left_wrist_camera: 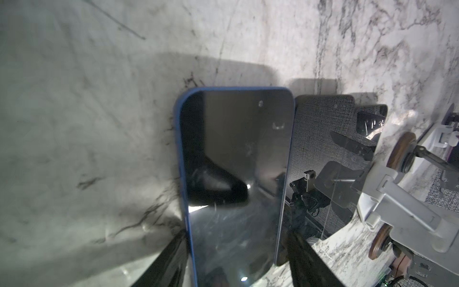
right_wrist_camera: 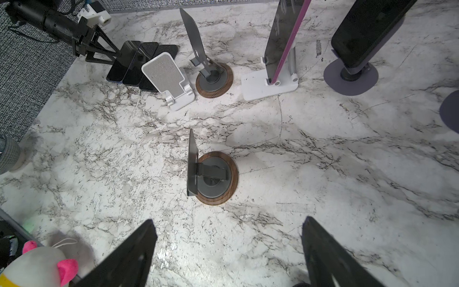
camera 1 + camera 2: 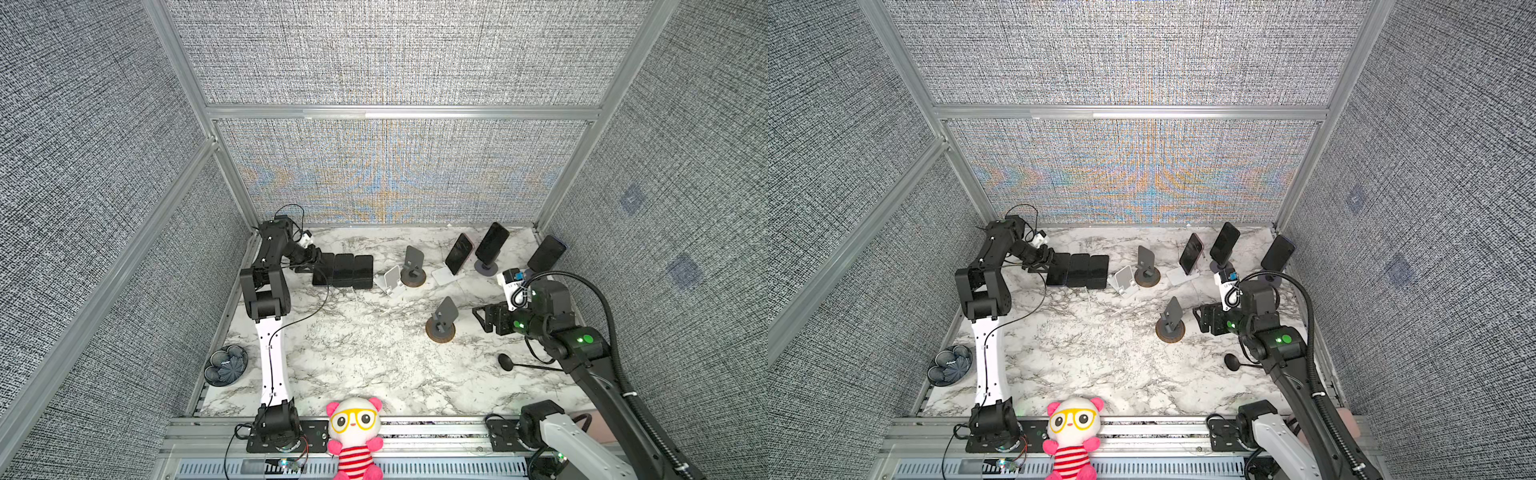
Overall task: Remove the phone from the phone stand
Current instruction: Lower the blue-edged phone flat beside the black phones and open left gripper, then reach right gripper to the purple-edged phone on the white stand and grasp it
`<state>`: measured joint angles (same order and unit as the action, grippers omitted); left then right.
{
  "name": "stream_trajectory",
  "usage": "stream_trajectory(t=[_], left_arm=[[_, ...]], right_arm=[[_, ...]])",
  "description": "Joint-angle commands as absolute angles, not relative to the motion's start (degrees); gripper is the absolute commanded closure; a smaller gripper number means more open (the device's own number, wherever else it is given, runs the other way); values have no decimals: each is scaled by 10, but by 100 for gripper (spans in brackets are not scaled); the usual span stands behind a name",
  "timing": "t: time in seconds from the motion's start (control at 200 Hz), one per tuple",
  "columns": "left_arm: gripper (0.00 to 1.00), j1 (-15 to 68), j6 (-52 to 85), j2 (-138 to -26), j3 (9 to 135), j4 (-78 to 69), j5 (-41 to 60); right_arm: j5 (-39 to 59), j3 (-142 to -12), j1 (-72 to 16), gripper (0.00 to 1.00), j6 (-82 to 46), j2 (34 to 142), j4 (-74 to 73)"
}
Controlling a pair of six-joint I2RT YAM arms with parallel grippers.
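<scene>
Marble-patterned table (image 3: 349, 365) inside grey woven walls (image 3: 395, 62): we are watching the left gripper (image 3: 318, 262) holding its fingers parted, clamping nothing, either side of a blue-edged phone (image 1: 233, 149). That phone is lying flat, screen up, off any stand, first in a row with a second phone (image 3: 344, 270) and a third phone (image 3: 363, 272). Just beside them a white stand (image 3: 392, 279) and a wood-based stand (image 3: 413, 266) are standing empty. A pink-edged phone (image 2: 285, 37) is leaning on a flat white stand (image 2: 268, 84). Well apart, the right gripper (image 2: 228, 220) is hovering wide open near another empty round stand (image 2: 211, 176).
</scene>
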<state>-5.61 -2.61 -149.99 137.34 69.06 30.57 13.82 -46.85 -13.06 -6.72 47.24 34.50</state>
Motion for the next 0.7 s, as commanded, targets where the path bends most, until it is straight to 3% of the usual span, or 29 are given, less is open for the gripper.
stream_trajectory(t=[0.0, 0.125, 0.37, 0.695], left_arm=[[32, -58, -37, -1495, 1369, 711, 239], [26, -58, -47, -1476, 1362, 718, 226], [25, -57, -47, -1403, 1342, 726, 207], [25, -18, -17, -1211, 1240, 676, 204]], right_arm=[[133, -475, -131, 13, -75, 470, 355], [132, -486, -131, 13, -77, 477, 367], [121, -558, -131, 13, -67, 529, 417], [124, -770, -91, 16, -24, 703, 542]])
